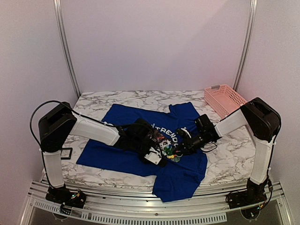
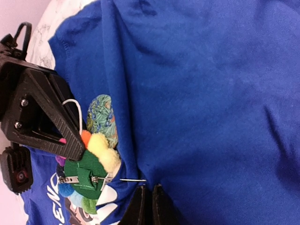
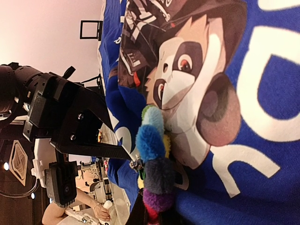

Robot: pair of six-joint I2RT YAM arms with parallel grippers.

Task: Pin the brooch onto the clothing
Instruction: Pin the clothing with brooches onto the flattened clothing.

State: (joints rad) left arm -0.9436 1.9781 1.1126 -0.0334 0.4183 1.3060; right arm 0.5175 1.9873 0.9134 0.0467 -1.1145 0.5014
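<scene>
Left wrist view: left gripper [image 2: 149, 190] pinched a soft blue shirt [image 2: 211, 93] fold. Opposite, the right gripper [image 3: 157, 202] clamped the fuzzy pom-pom brooch [image 3: 151, 140], thin pin [image 2: 133, 180] touching that fold.

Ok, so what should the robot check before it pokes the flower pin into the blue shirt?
1. The brooch is held by the right gripper: ok, it is clamped on it.
2. The left gripper is pinching the clothing: ok, it is shut on a bunched-up bit of blue cloth.
3. The needle is open and points at that pinched bit: ok.
4. The needle tip has gone through the cloth: cannot tell, because the tip meets the cloth and is hidden there.
5. The pin is fastened shut: not ok, as the needle sticks out free.
</scene>
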